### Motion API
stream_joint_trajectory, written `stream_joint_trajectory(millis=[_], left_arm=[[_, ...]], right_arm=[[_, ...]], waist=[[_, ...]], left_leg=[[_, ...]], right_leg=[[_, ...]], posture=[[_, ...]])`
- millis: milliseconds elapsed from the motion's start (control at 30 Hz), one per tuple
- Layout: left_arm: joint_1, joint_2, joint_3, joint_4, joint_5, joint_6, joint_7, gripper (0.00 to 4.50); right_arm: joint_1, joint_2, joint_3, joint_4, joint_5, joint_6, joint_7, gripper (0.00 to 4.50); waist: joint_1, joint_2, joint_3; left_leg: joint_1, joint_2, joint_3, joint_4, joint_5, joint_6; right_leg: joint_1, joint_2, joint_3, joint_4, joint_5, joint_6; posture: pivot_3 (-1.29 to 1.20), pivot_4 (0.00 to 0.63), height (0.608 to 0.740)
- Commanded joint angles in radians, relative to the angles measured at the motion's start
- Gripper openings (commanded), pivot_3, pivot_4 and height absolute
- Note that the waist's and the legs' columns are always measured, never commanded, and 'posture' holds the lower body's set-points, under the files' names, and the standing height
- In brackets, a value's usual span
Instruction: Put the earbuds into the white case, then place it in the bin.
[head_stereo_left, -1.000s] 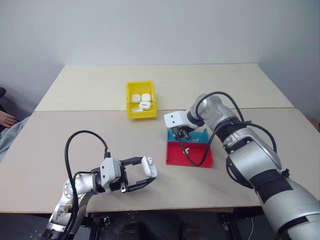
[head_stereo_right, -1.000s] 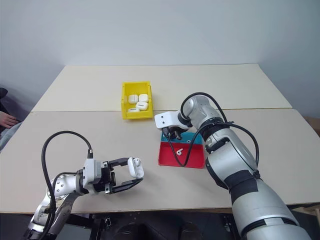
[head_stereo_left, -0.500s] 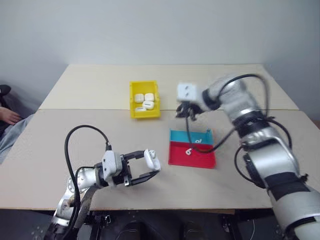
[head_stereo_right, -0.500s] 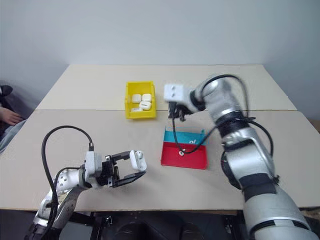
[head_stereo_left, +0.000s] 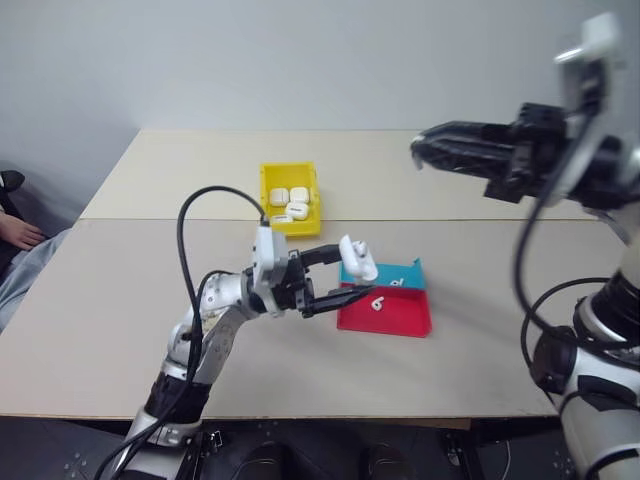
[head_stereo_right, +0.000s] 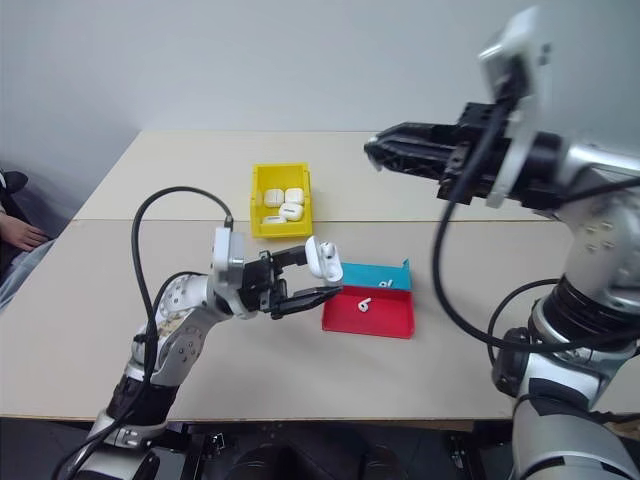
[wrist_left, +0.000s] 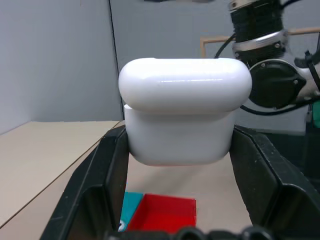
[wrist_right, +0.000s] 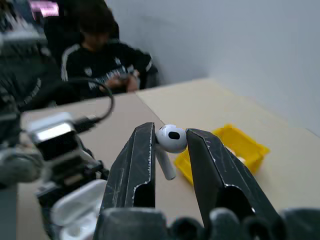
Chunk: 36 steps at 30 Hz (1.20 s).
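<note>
My right gripper (wrist_right: 171, 145) is shut on a white earbud (wrist_right: 171, 138), its stem hanging between the fingers. In the head views this gripper (head_stereo_left: 420, 152) is high above the table and points left. My left gripper (head_stereo_left: 355, 272) is shut on the white case (head_stereo_left: 356, 256) and holds it well above the table beside the tray. In the left wrist view the case (wrist_left: 185, 112) sits between both fingers (wrist_left: 102, 175). Its lid looks open in the right wrist view (wrist_right: 75, 212). Another earbud (head_stereo_left: 377, 303) lies in the tray's red half. The yellow bin (head_stereo_left: 268, 190) holds several white cases.
The red-and-blue tray (head_stereo_left: 400, 320) lies right of the left gripper, with the bin behind it across a table seam. A person (wrist_right: 102, 65) sits beyond the table's left side, and part of that person (head_stereo_left: 12, 228) shows at the left edge.
The right gripper has risen from the tray with an earbud, swung back and rolled to point level. The left gripper has carried the case up and right, toward the tray.
</note>
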Motion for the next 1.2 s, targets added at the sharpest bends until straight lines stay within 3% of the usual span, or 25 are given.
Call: stream_joint_trajectory(millis=[33,433,833,1200], left_arm=[[-0.045,-0.015,0.023,-0.021,-0.061,0.033,-0.019,2.75],[-0.063,0.018,0.062,-0.093,-0.142,0.092,-0.064,2.75],[-0.060,0.034,0.055,-0.103,-0.134,0.093,-0.066,2.75],[-0.048,0.018,0.045,-0.096,-0.112,0.072,-0.076,2.75]], right_arm=[[-0.048,0.090,-0.211,-0.057,0.144,0.159,-0.103,1.22],[0.168,0.223,-0.355,-0.205,0.694,0.146,-0.428,1.22],[0.412,0.147,-0.117,-0.176,0.992,-0.139,-0.678,1.22],[0.521,0.016,0.059,-0.179,1.064,-0.373,-0.732,1.22]], waist=[[0.000,0.000,0.000],[0.001,0.000,0.000],[0.000,0.000,0.000],[0.001,0.000,0.000]], left_leg=[[0.000,0.000,0.000,0.000,0.000,0.000],[0.000,-0.001,-0.001,-0.001,0.000,0.000],[0.001,-0.001,-0.004,-0.001,0.000,0.000],[0.001,-0.001,-0.005,-0.001,0.000,0.001]], right_leg=[[0.000,0.000,0.000,0.000,0.000,0.000],[0.001,0.000,0.000,0.000,0.000,0.000],[0.002,0.000,0.000,-0.001,0.000,0.000],[0.002,0.000,0.000,-0.004,0.000,0.001]], posture=[[0.00,0.150,0.740],[0.00,0.150,0.740],[0.00,0.150,0.740],[0.00,0.150,0.740]])
